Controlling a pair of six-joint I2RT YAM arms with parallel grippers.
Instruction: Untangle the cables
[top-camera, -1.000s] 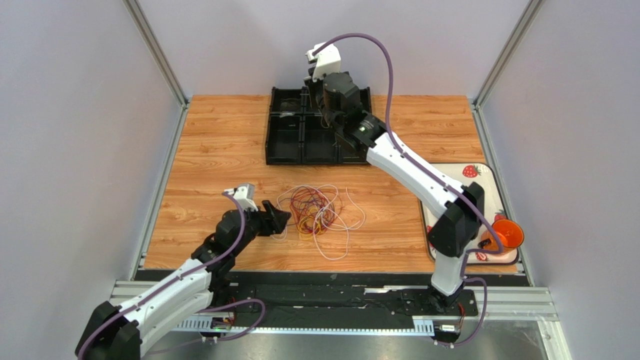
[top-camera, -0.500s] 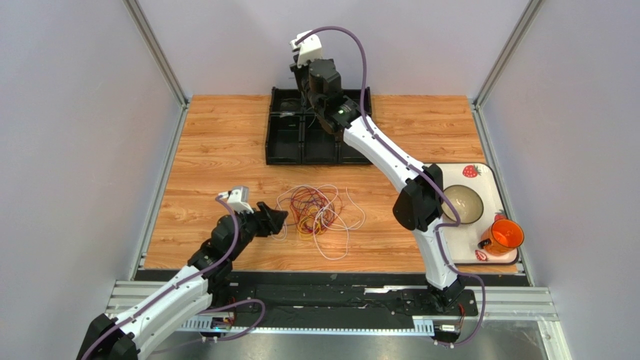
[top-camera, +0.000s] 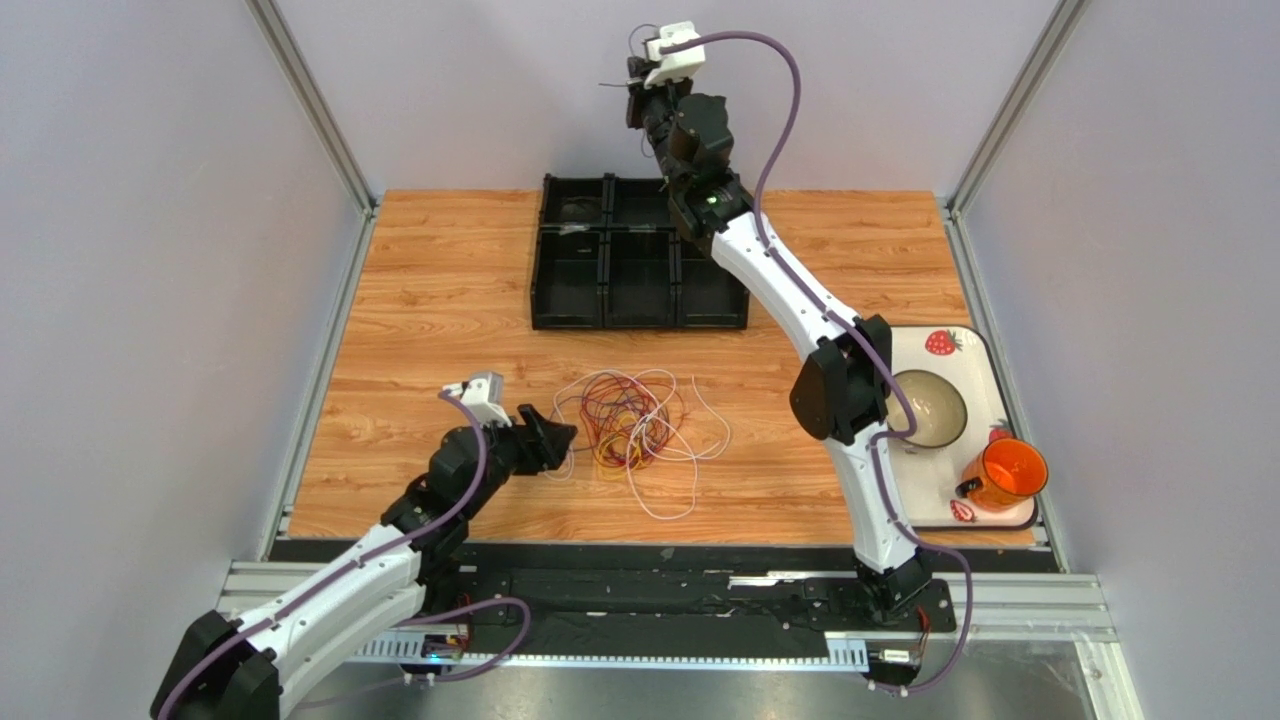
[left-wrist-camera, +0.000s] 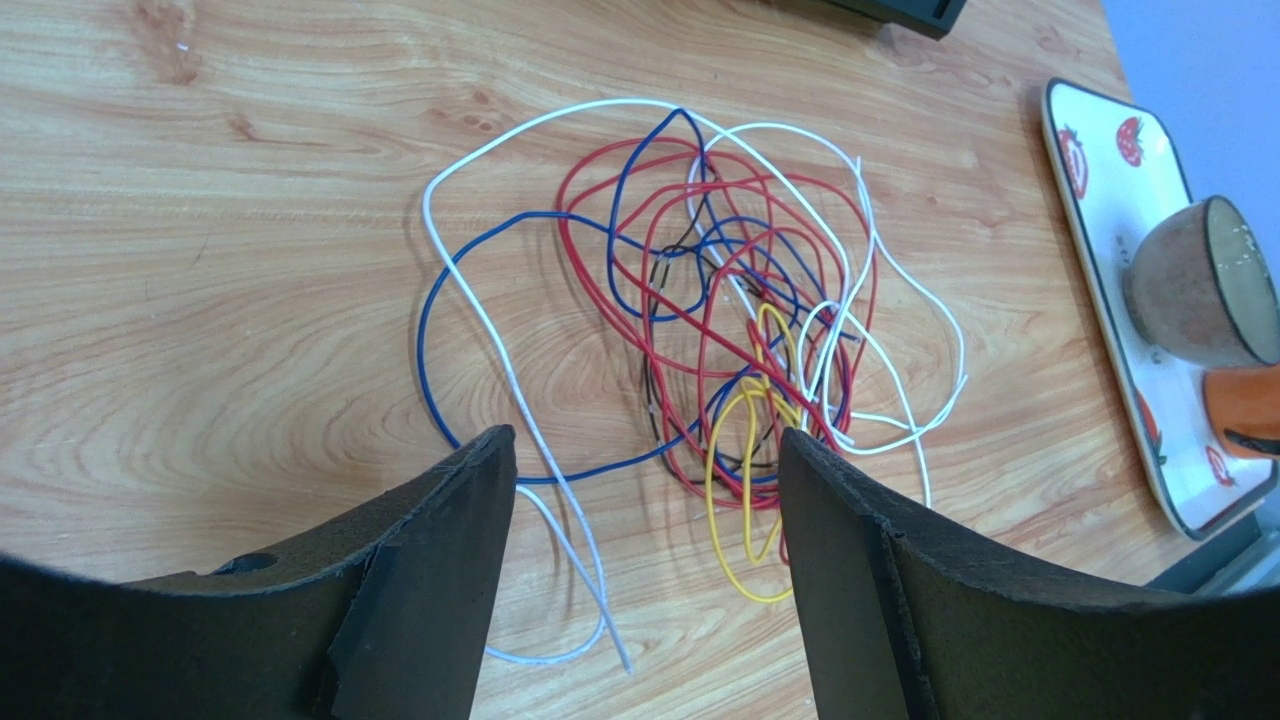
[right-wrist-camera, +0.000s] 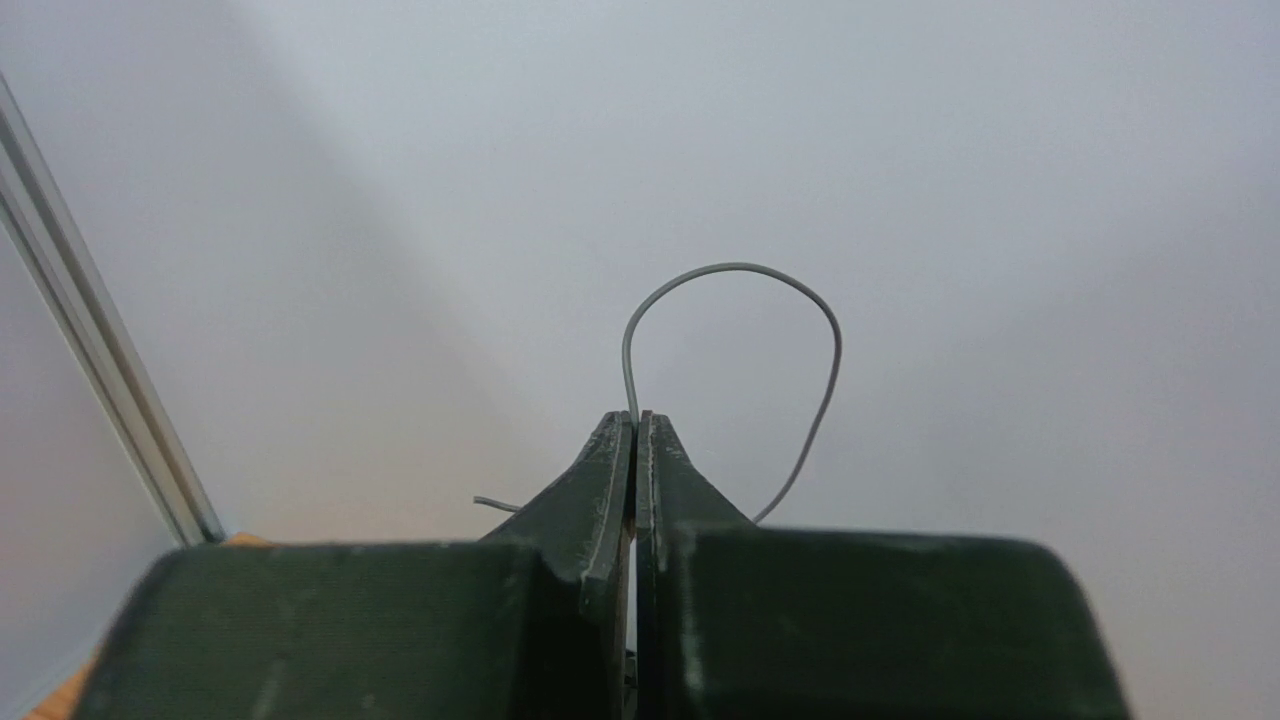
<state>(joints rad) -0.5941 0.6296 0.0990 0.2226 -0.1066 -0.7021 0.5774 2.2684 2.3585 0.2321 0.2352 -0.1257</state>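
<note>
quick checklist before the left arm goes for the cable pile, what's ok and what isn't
1. left gripper open: ok, jaws wide apart
2. left gripper aimed at cable pile: ok, pile lies just ahead between its fingers
3. fingers clear of the pile: cannot tell, one strand runs beside a finger
4. right gripper shut on grey wire: ok, loop stands above the tips
5. grey wire clear of the pile: ok, held high at the back
6. pile untangled: not ok, red, blue, white and yellow strands cross

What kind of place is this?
Probably a robot testing lab, not a home: two robot arms mounted on a metal frame at the edge of a wooden table, plain grey walls around it, and a tangle of wires laid out.
</note>
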